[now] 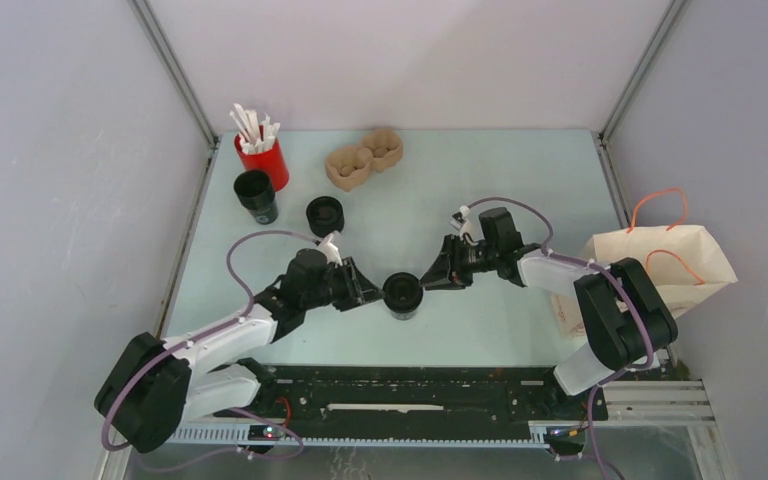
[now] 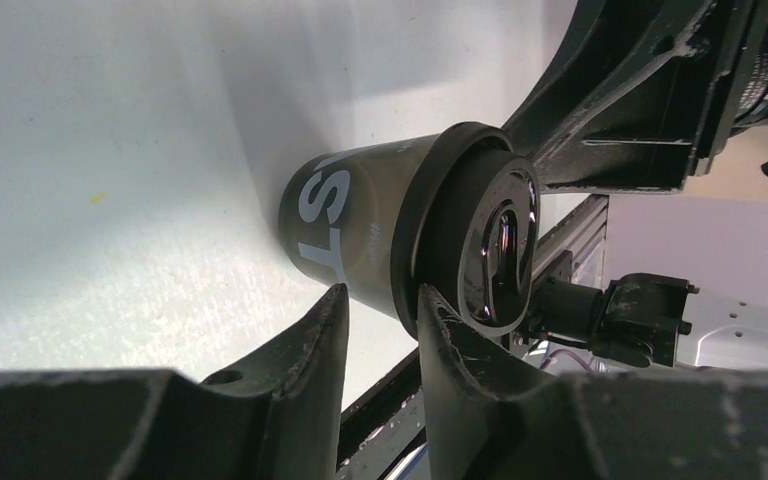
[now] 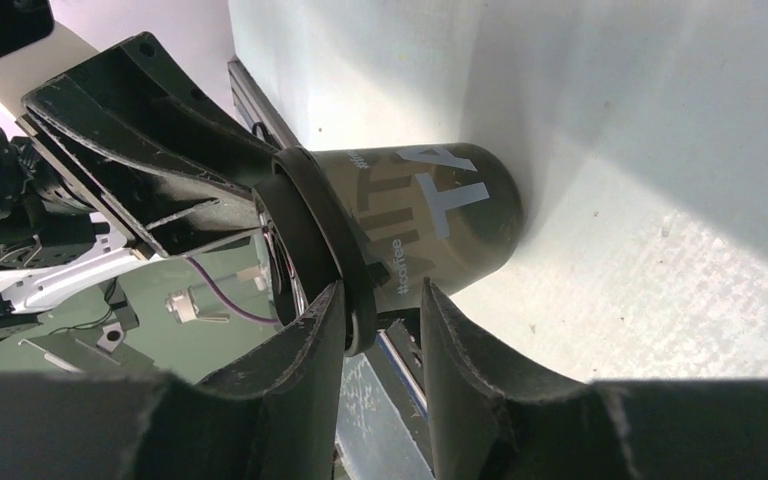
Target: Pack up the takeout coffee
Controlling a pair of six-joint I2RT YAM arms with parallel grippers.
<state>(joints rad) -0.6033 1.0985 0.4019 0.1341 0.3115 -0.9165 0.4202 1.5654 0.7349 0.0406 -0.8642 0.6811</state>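
The takeout coffee (image 1: 401,295), a small black cup with a black lid, stands on the table between my two grippers. My left gripper (image 1: 372,292) reaches it from the left. In the left wrist view its narrow-set jaws (image 2: 380,300) straddle the lid rim of the cup (image 2: 360,230), one finger over the lid top and one against the wall. My right gripper (image 1: 432,278) meets it from the right. In the right wrist view its jaws (image 3: 382,300) pinch the same rim of the cup (image 3: 430,230). The cream paper bag (image 1: 660,265) lies at the right edge.
A red cup of white sticks (image 1: 263,160), an open black cup (image 1: 256,195) and a squat black round piece (image 1: 325,214) stand at the back left. A cardboard cup carrier (image 1: 364,158) sits at the back middle. The black rail (image 1: 410,385) runs along the near edge.
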